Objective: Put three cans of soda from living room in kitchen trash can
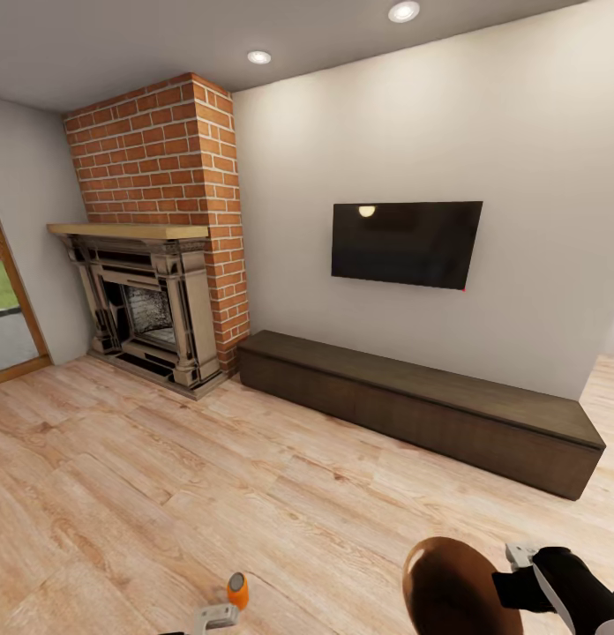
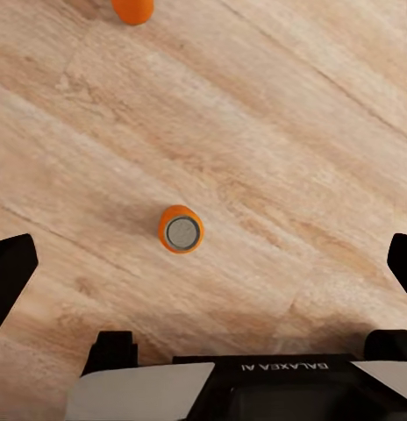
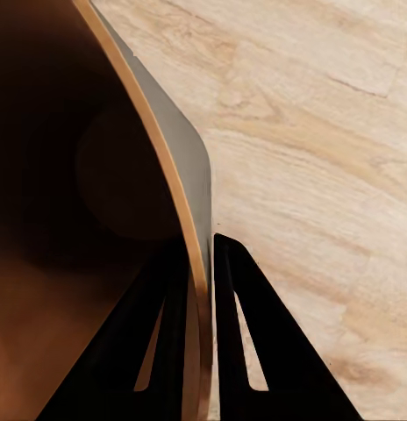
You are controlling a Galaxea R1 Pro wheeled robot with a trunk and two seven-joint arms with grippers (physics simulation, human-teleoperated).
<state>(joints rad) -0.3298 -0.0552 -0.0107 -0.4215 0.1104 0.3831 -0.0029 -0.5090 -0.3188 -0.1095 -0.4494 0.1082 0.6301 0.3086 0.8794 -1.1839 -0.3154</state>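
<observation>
Brick fireplace and low cabinet line the far wall.

In the head view the trash can is cut by the lower edge, and so is the right claw. In the left wrist view a second orange can is cut by the edge, and both fingertips of the left claw run out of the picture.
</observation>
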